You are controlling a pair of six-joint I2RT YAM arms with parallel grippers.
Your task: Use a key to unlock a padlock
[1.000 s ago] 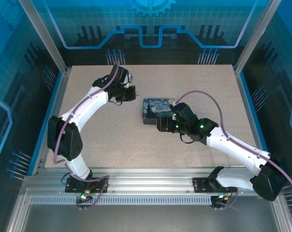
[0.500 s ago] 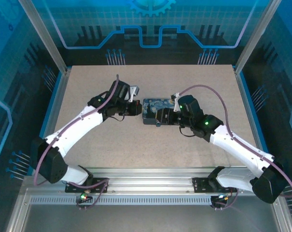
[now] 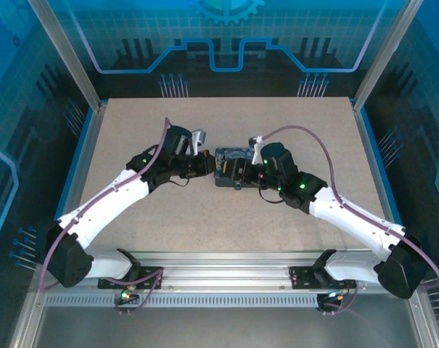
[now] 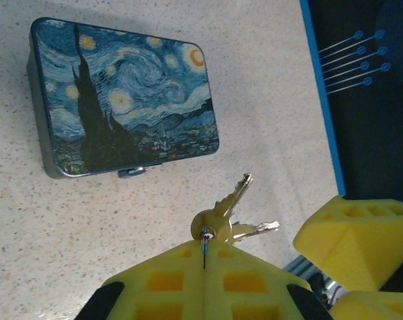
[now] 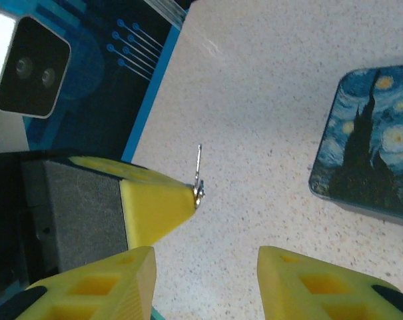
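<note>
Clamping the half-hidden key [image 4: 229, 201], the left end effector [image 4: 204, 259] is closed; the right end effector [image 5: 205, 268] gapes empty.

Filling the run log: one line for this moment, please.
left gripper: shut on key | right gripper: open, empty | tin: on table

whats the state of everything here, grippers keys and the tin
left gripper, shut on the keys
right gripper, open, holding nothing
keys, pinched at the ring, blades sticking out free
tin, lid closed, nothing touching it
small latch piece on the tin's edge, too small to tell
</note>
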